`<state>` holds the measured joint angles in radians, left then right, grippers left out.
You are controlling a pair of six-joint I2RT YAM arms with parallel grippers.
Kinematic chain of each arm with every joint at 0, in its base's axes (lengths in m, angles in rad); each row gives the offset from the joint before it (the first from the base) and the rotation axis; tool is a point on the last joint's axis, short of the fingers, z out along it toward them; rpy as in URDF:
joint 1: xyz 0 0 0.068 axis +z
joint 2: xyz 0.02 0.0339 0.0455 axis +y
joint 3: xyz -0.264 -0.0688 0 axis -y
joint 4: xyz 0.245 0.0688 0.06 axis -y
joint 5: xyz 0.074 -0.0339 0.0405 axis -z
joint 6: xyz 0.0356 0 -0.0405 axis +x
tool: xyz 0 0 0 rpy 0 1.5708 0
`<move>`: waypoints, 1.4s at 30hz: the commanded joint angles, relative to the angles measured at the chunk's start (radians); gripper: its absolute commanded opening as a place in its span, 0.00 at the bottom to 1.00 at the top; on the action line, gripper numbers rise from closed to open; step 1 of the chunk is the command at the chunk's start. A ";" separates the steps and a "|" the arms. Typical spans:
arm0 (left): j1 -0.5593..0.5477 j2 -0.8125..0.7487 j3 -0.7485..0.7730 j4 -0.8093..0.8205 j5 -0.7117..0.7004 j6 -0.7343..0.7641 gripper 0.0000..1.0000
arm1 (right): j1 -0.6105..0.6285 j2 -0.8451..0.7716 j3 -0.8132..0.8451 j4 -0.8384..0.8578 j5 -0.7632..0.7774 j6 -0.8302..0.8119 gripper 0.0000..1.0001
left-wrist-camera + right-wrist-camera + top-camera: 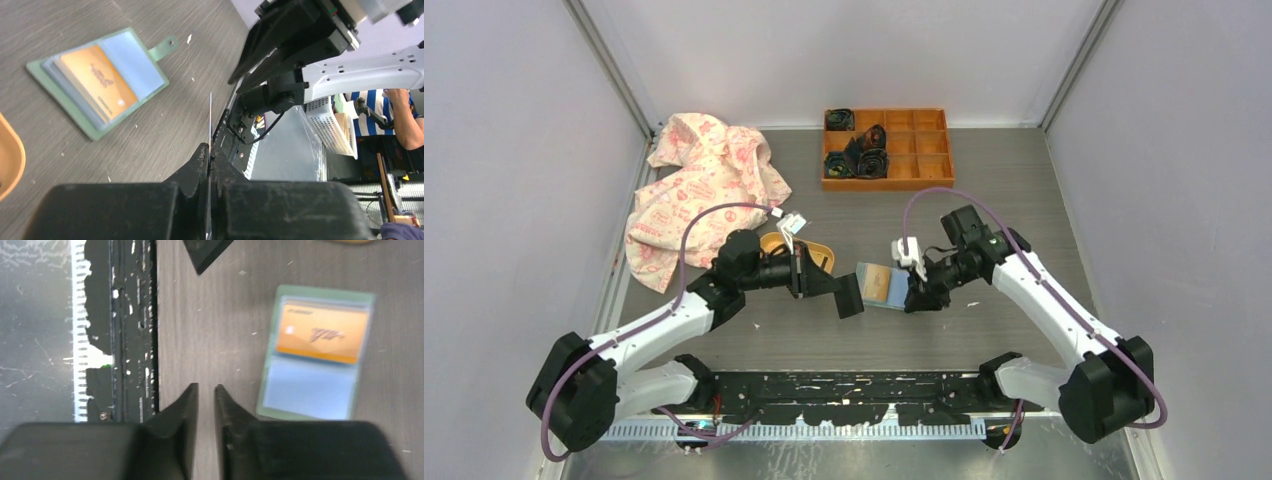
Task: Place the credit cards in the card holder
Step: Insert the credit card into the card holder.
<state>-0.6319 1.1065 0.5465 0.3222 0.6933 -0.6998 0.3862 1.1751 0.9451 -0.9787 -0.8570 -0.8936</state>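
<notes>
Lying open near the middle of the surface, the card holder [879,285] is flat with its clear inner sleeves facing up. In the left wrist view the card holder [132,62] has an orange card [95,82] seated in one sleeve, and its snap tab [165,47] lies flat on the surface. The right wrist view gives the same arrangement: card holder [310,390], orange card [320,332].

The left pincer [849,297] is just beside the holder, on the side toward the left edge of the surface. In its own wrist view the left pincer [210,150] is clamped on a thin card [210,117], seen edge-on as a pale line rising from between the fingers. The colour of the card's face cannot be determined.

The right pincer [914,295] is just beside the holder, on the side toward the right edge. In its own view the right pincer [205,392] has its fingers nearly together, with a narrow slit between them and nothing in it.

A yellow-orange oval dish [809,250] sits partly behind the left arm. An orange compartment tray [929,150] stands at the far edge. A pink patterned cloth [699,185] lies crumpled toward the far-left corner.
</notes>
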 commanded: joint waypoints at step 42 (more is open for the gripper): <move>-0.033 0.478 0.097 0.402 -0.255 -0.299 0.00 | -0.012 0.186 -0.049 0.304 0.305 0.103 0.05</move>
<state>-0.6422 1.5455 0.5789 0.6479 0.5201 -0.9775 0.4393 1.4044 0.8139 -0.6571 -0.3832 -0.9447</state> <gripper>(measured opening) 0.010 0.049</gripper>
